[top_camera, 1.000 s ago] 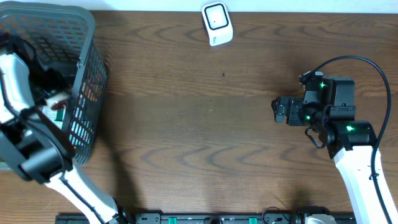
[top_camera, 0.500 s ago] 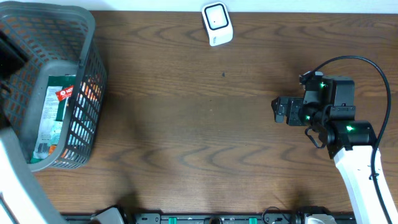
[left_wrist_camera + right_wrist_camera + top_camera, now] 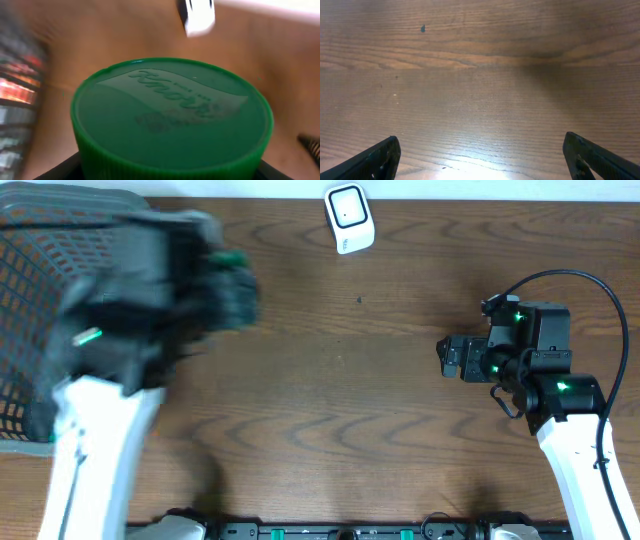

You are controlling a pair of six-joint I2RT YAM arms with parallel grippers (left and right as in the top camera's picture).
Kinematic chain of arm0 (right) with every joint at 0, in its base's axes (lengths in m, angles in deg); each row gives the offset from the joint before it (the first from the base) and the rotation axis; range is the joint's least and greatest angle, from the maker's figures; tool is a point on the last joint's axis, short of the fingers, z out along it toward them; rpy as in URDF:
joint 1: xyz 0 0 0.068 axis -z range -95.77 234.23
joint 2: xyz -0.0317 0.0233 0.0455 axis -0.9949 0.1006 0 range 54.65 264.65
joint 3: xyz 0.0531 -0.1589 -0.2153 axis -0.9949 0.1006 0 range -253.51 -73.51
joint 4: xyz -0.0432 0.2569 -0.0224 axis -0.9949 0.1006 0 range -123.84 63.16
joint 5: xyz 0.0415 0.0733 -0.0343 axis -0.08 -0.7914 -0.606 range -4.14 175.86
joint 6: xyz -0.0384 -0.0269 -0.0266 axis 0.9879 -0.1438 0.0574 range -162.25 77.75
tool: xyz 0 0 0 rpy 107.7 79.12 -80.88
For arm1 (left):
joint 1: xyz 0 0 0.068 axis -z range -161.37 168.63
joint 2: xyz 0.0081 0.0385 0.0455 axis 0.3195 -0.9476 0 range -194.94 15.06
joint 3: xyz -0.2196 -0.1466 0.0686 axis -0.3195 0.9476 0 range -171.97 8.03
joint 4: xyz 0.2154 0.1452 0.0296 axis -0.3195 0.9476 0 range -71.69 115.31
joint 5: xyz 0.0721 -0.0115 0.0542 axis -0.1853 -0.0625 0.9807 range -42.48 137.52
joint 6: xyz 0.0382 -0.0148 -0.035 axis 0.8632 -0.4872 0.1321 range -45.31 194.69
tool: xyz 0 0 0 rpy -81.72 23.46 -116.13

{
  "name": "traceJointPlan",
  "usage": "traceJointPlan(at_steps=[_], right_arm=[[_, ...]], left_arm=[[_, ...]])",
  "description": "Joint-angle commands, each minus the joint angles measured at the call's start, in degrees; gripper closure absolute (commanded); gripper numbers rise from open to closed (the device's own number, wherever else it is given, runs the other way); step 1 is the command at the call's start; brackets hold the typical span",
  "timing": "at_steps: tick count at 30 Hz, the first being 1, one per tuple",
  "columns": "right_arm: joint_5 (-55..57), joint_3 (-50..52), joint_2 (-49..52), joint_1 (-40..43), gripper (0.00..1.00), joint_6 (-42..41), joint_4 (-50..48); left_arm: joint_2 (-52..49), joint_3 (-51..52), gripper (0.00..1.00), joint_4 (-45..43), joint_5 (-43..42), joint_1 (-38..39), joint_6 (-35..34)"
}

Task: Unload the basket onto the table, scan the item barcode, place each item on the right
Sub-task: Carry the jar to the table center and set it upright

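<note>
**benchrat:** what's changed vs a second ago?

**yam_fan:** mainly the left arm. A second ago it was down inside the basket [image 3: 30, 280]. Half a second ago it had mostly swung out of the overhead shot and a green packet was showing in there. Now the left gripper [image 3: 228, 285] is past the basket's right rim, over the table [image 3: 330, 430], off to the left of the scanner [image 3: 348, 218]. The right gripper [image 3: 445, 358] hasn't budged, and the scanner hasn't either

**benchrat:** holding anything?

**yam_fan:** yep, the left claw is clamped on the green-capped container [image 3: 172, 115], "Knorr" embossed on the lid. It fills the left wrist view, with the dark fingers [image 3: 57, 174] just peeking out at the bottom corners. The right claw is spread wide with nothing between its fingers, just wood grain below

**benchrat:** anything you can't make out?

**yam_fan:** plenty. From overhead the whole left arm is motion smear, so the container is only a green fleck at the claw. The wrist view shows the cap alone and the body under it is hidden, so I can't tell what's on its sides. In that view the scanner is a white blur cut off by the top edge, and the basket is a streaky blur on the left. The arm also covers a good part of the basket, so I can't tell what's inside
</note>
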Motion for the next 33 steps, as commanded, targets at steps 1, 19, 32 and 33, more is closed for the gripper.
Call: traceJointPlan(at_steps=[1, 19, 32, 33], right_arm=[[-0.3, -1.0, 0.2, -0.1, 0.01, 0.3, 0.1], [-0.3, -1.0, 0.2, -0.1, 0.01, 0.3, 0.1], [-0.3, -1.0, 0.2, -0.1, 0.01, 0.3, 0.0], [-0.3, -1.0, 0.2, -0.1, 0.01, 0.3, 0.0]], left_arm=[[-5.8, 4.2, 0.45, -0.9, 2.5, 8.8, -5.1], [-34.4, 6.3, 0.45, -12.6, 1.7, 28.1, -7.4], [-40.3, 6.4, 0.40, -15.6, 1.7, 31.2, -7.3], [-40.5, 6.4, 0.36, -15.6, 1.7, 31.1, -7.3]])
